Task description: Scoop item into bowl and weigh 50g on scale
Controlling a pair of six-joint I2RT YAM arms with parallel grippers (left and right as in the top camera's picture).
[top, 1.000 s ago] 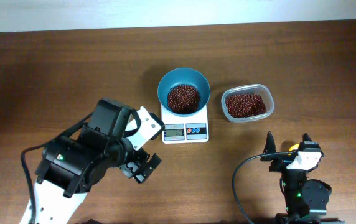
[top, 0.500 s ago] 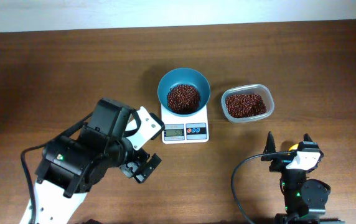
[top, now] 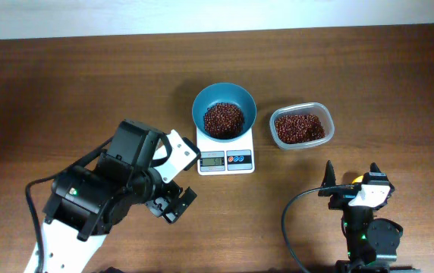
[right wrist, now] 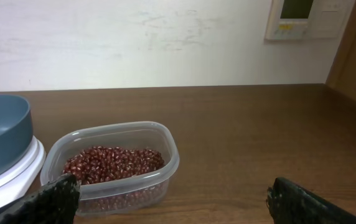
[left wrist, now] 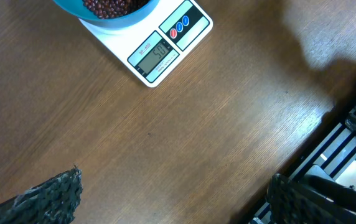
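The teal-blue bowl (top: pixel 224 112) holds a heap of red-brown beans (top: pixel 224 119) and stands on the white scale (top: pixel 225 155). The scale's display (left wrist: pixel 154 53) reads about 50. More beans (right wrist: pixel 112 165) fill the clear plastic tub (top: pixel 301 127) to the right of the scale. My left gripper (top: pixel 170 206) is open and empty, over bare table near the front, left of the scale. My right gripper (top: pixel 350 178) is open and empty, near the front edge, below the tub. The bowl's edge also shows in the right wrist view (right wrist: pixel 0 134).
The table's front edge (left wrist: pixel 327 134) lies close to the left gripper, with black frame rails beyond it. A pale wall (right wrist: pixel 134 37) with a white panel (right wrist: pixel 302 18) stands behind the table. A black cable (top: pixel 293 220) loops by the right arm's base.
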